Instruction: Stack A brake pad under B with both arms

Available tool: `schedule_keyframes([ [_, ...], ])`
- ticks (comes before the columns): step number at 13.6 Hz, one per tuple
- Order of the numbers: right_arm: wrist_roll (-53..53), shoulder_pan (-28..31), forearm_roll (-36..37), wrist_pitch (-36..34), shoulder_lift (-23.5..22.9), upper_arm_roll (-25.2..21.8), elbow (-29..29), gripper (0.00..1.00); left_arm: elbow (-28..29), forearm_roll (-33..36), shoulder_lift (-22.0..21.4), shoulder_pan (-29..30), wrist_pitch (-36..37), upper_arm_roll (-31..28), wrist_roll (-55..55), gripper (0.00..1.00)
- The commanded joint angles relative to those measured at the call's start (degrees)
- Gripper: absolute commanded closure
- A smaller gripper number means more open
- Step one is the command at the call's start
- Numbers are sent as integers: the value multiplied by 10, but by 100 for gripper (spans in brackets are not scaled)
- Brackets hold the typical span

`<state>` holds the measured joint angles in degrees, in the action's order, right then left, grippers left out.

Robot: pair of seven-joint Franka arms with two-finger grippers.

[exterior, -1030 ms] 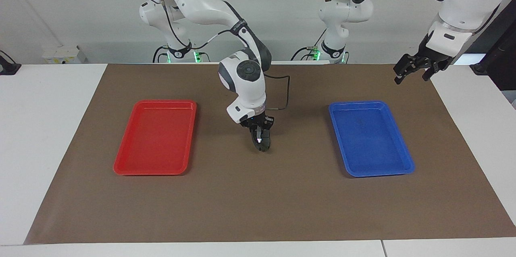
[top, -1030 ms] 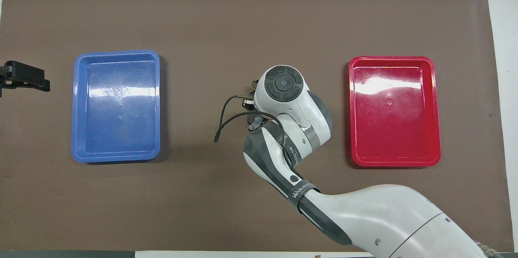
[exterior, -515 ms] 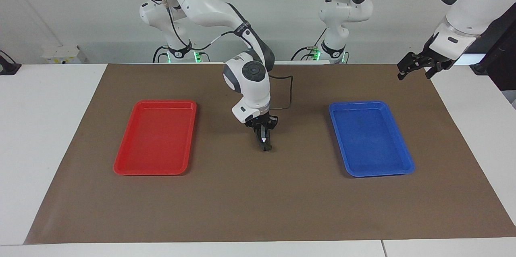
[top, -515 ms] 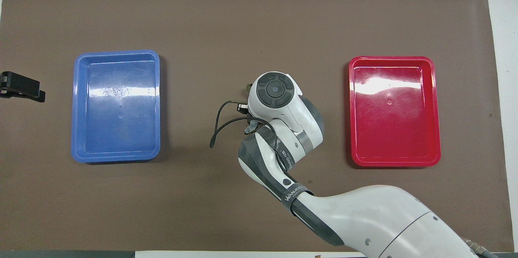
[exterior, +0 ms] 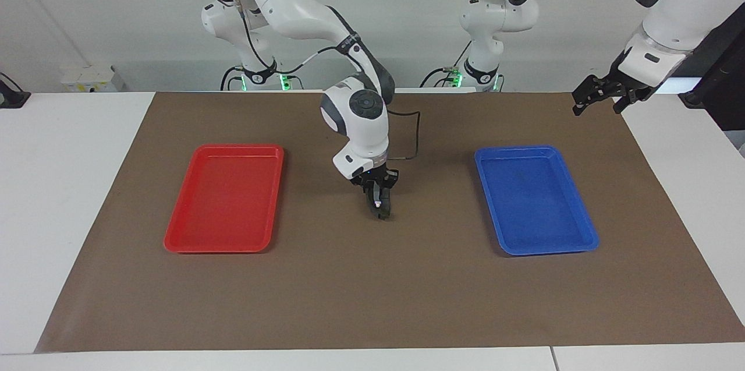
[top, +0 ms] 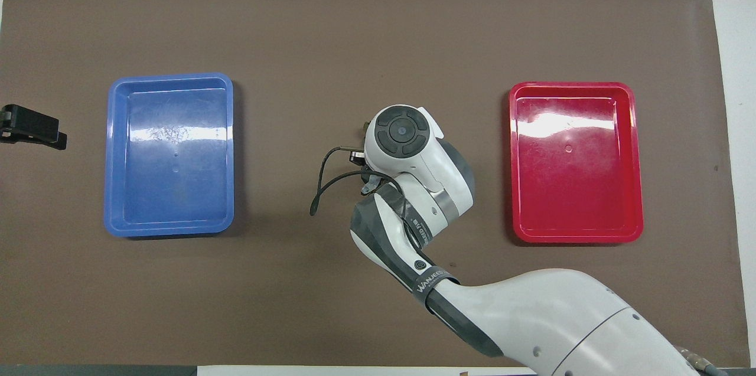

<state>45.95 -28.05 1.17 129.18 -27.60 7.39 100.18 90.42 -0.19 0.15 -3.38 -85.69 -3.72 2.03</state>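
Red tray (exterior: 224, 199) sits at the right arm's end of the bench (exterior: 372, 289). In the middle, the right gripper (exterior: 379, 196) points down at a dark bit w/ a shiny spot, prob. B (exterior: 382, 211) (can't tell if it's clamped). A brake pad isn't seen, maybe hidden under there. Next comes the blue tray (exterior: 535, 199). The left gripper (exterior: 598, 104) waits up high over the bench's edge, spread apart, prob. to keep out of the way.
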Motion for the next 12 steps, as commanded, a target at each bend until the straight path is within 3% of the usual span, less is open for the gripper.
schedule_keyframes([
  [1, 16, 4, 9, 6, 8, 4, 14, 100, 5, -6, -6, 6, 4, 2, 7, 0],
  [2, 16, 4, 9, 8, 8, 4, 13, 100, 6, -6, -6, 7, 4, 2, 7, 0],
  [4, 16, 4, 9, 9, 7, 5, 13, 89, 6, -6, -6, 7, 4, 2, 7, 0],
  [12, 17, -1, 1, 12, 6, 5, 7, 89, 6, -6, -6, 6, 4, 2, 7, 0],
])
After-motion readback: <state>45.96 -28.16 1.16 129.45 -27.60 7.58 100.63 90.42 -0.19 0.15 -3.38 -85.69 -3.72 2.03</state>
